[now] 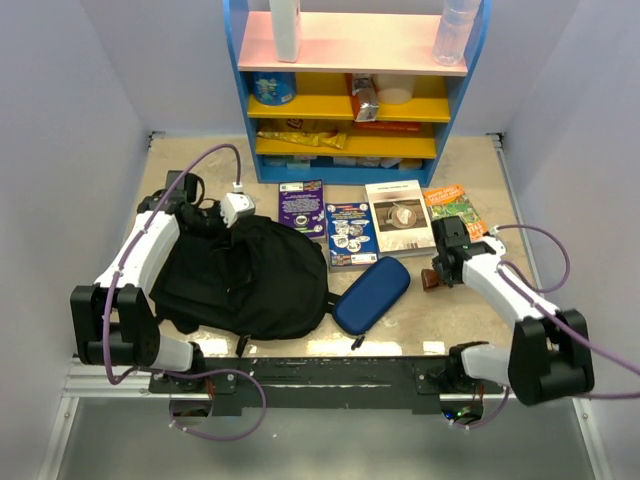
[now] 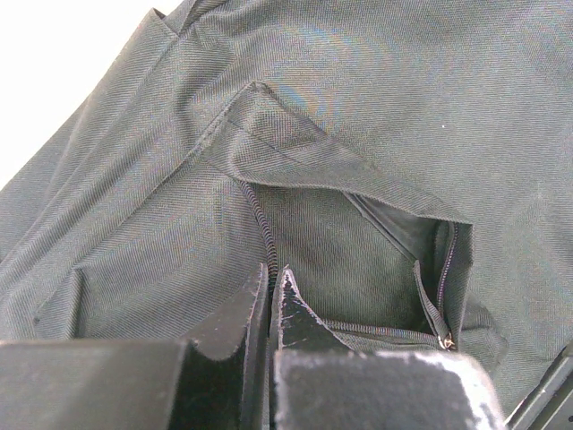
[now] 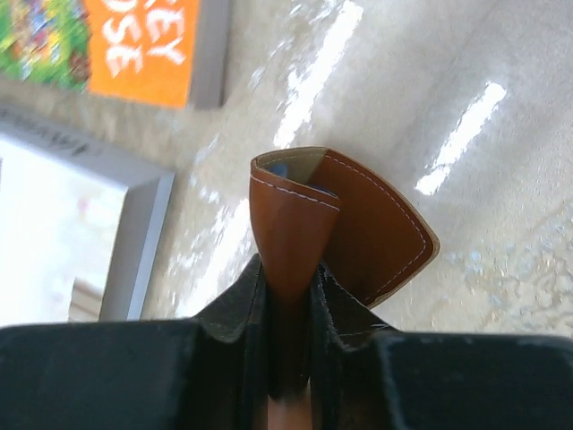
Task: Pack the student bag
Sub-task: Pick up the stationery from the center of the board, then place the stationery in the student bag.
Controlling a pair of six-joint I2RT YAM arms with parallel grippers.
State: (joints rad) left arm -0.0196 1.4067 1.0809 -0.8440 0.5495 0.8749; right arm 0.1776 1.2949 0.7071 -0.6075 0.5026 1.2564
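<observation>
The student bag [image 1: 240, 275] is a big black backpack lying at the left of the table. My left gripper [image 1: 212, 222] rests on its upper left part. In the left wrist view the left gripper [image 2: 271, 273] is shut, with the zipper edge of an open pocket on the bag [image 2: 358, 107] running in between its fingertips. My right gripper [image 1: 437, 273] is at the right, shut on a folded brown leather wallet [image 1: 431, 282]. In the right wrist view the wallet [image 3: 367, 224] sticks out from between the jaws of the right gripper [image 3: 288, 269], just above the tabletop.
Several books lie in a row behind the bag: purple [image 1: 301, 207], blue [image 1: 349, 232], white-grey [image 1: 399, 217] and green-orange [image 1: 455, 207]. A dark-blue oval pencil case [image 1: 371, 294] lies between bag and right arm. A blue shelf unit [image 1: 355, 100] stands at the back.
</observation>
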